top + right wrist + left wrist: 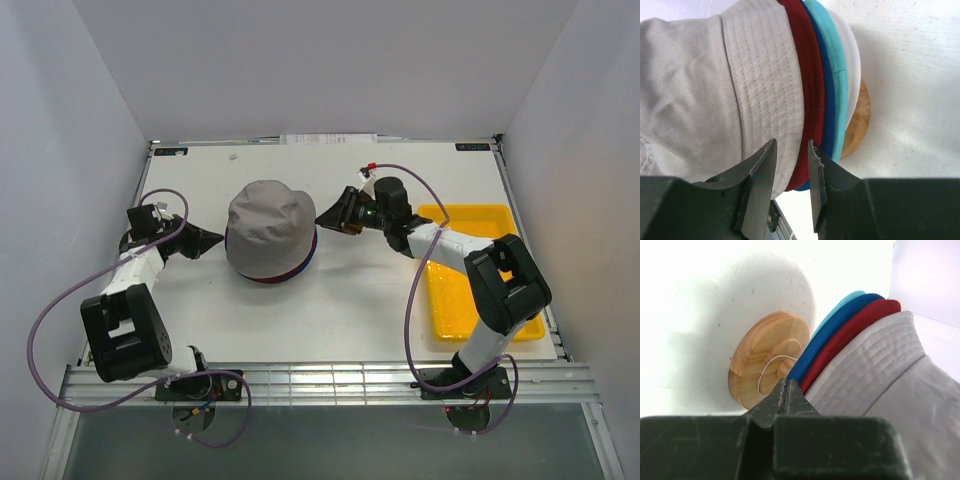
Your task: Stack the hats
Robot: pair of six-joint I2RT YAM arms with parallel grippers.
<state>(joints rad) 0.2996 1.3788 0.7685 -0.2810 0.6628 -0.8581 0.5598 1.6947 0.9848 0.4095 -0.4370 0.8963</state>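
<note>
The hats sit in one stack on the round wooden stand [767, 360] at mid-table. The grey hat [266, 225] is on top. Below it the brims show in layers: dark red [807, 65], navy blue [828, 100], teal [838, 65] and white [853, 65]. My left gripper [207, 240] is shut with nothing in it, its tip [787, 383] just at the stack's left side by the blue brim [840, 325]. My right gripper [330, 214] is at the stack's right side and open [791, 147]. The grey and red brim edges show in the gap between its fingers.
A flat yellow tray [452, 300] lies at the right of the table, partly under my right arm. The table's back edge and white walls enclose the space. A metal rail runs along the near edge.
</note>
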